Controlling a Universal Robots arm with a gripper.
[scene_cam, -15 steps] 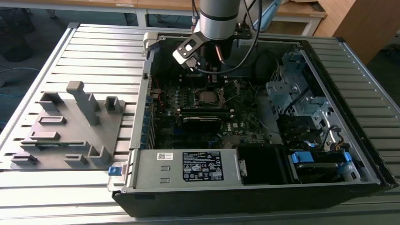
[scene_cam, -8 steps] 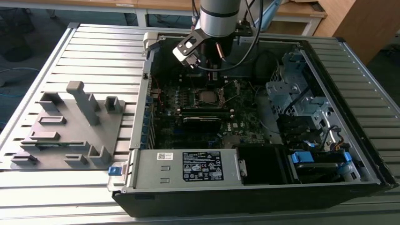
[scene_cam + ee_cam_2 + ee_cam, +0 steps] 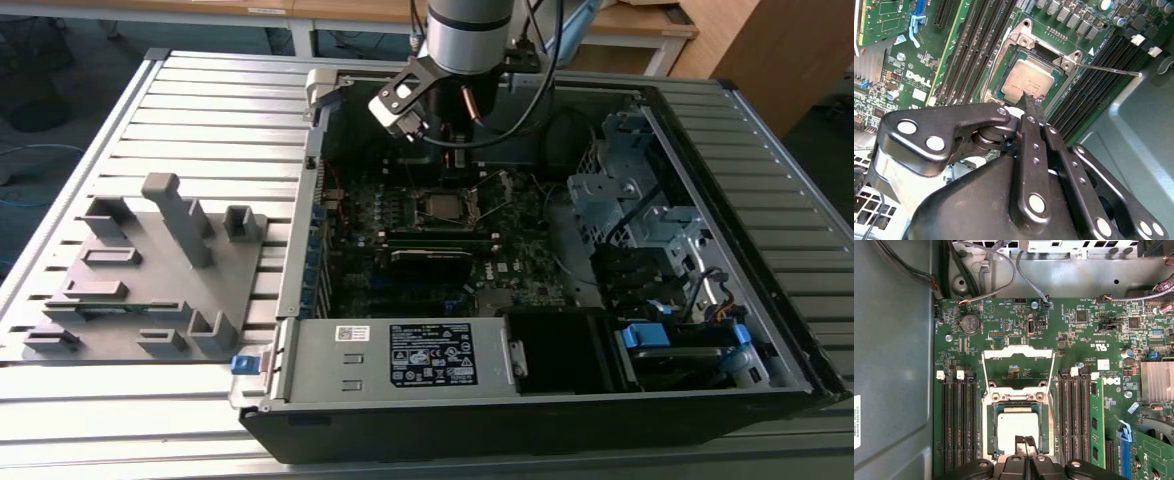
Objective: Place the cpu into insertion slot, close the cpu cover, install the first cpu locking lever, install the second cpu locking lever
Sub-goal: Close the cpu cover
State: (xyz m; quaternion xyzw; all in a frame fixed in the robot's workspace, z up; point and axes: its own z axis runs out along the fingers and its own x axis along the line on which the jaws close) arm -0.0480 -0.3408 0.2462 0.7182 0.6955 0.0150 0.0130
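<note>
Open computer case (image 3: 534, 432); cpu (image 3: 1013, 426) in insertion slot (image 3: 988, 432), just under claw (image 3: 1025, 442)

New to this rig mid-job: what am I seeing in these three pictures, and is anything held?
One grey robot arm reaches into an open black computer case on a slatted metal table; the exterior view watches from off the arm. Both wrist views ride on the arm, looking past its black gripper. The small silver-grey square cpu lies in the metal-rimmed insertion slot; the thin silvery cpu cover stands open. The gripper tips look shut, over the cpu's edge, holding nothing I can see.
</note>
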